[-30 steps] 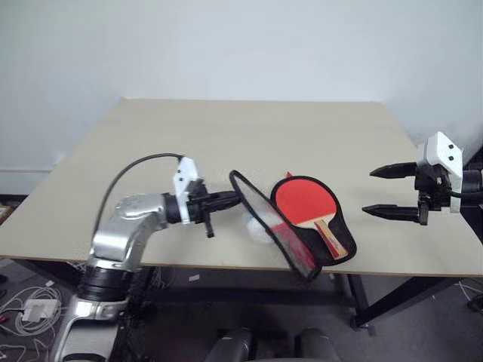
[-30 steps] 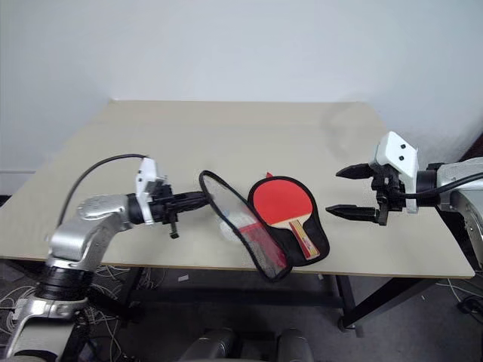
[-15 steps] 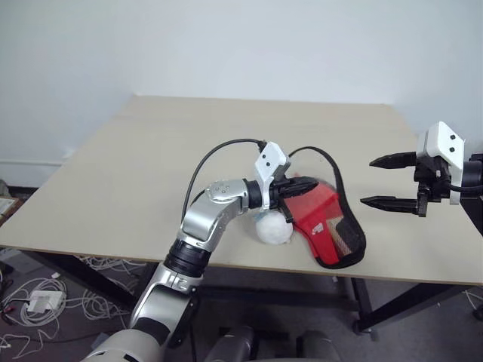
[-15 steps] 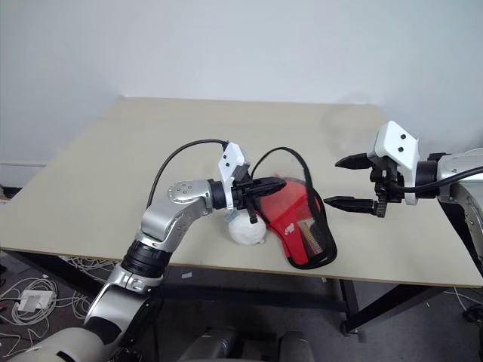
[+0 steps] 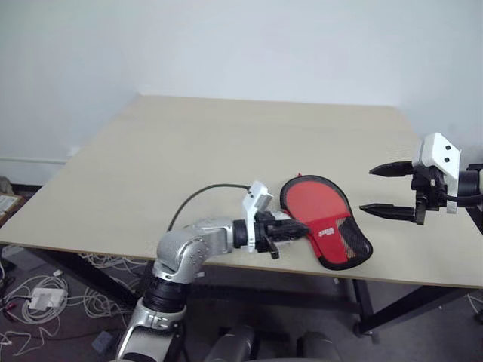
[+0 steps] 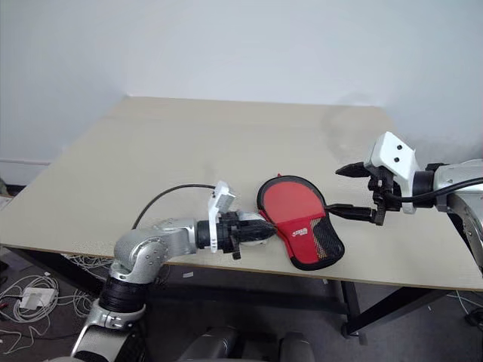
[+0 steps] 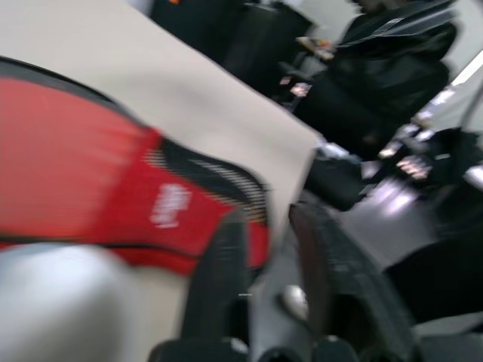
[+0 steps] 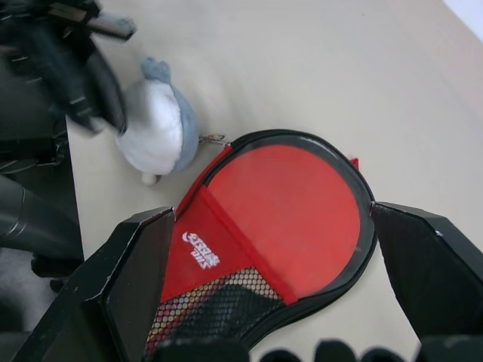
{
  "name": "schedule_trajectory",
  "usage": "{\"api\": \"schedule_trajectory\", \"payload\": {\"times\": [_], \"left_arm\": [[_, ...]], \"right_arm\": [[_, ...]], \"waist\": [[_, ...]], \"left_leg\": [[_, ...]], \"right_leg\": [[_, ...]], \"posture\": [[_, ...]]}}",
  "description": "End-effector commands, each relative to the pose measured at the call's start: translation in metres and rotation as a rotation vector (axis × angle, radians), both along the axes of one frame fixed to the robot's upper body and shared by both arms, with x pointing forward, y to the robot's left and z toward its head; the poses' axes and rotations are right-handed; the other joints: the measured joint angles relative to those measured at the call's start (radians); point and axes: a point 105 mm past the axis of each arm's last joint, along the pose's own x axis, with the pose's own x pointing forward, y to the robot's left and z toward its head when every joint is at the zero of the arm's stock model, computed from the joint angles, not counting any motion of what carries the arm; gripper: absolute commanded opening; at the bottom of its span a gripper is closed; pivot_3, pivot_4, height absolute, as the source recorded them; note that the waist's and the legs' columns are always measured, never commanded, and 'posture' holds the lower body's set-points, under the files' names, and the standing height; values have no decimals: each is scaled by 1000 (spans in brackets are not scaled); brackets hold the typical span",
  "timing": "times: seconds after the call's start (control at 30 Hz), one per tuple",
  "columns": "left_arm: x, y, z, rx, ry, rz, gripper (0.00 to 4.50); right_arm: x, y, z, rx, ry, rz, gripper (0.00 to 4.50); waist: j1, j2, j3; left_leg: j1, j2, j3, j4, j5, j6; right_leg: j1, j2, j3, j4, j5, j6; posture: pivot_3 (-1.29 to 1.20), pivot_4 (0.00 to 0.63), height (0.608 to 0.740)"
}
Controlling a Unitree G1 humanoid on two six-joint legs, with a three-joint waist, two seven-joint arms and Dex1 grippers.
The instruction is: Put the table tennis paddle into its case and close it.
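The left claw (image 5: 302, 228) lies low along the near edge of the tabletop (image 5: 226, 143), pointing toward the right edge, its tips just beside the near-left rim of the case (image 5: 326, 220). In the left wrist view its two fingers (image 7: 219, 279) stand a little apart with a narrow gap between them and nothing in that gap; the view is blurred, so whether a fingertip touches the fabric cannot be told. A small white and grey-blue plush toy (image 8: 157, 134) sits on the tabletop beside the left claw, just off the case's rim, as the right wrist view shows.

The case lies flat near the near edge, toward the near right corner, its flap down over the body. Its round see-through face is turned up, with the white logo (image 8: 202, 247) and the black mesh pocket (image 8: 215, 298) at the narrow end that points to the near edge. The black zipper rim runs all round; whether it is zipped cannot be told. The table tennis paddle shows through the flap at this moment.

The right claw (image 5: 386, 188) hangs above the right edge of the tabletop, near the case and apart from it, its fingers spread wide and holding nothing.
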Motion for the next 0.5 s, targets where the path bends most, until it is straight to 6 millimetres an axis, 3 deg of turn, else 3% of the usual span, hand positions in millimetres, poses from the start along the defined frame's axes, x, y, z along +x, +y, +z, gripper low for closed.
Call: {"api": "schedule_trajectory", "payload": {"times": [0.03,0.23,0.5], "left_arm": [[-8,-7,14,-29,2,-22,2315],[-5,-9,9,-2,58,4,4420],[0,-26,-14,34,184,56,4470]], "right_arm": [[-2,3,14,13,-59,4,4500],[-4,4,12,20,-54,-1,4500],[-5,6,12,27,-50,-6,4500]], "waist": [[0,0,0],[0,0,0],[0,0,0]], "left_leg": [[0,0,0,0,0,0],[1,3,2,3,-3,0],[1,3,2,4,-4,1]], "right_leg": [[0,0,0,1,0,0],[0,-1,0,1,0,0],[1,-1,0,1,0,0]], "posture": [[0,0,739],[0,0,739],[0,0,739]]}}
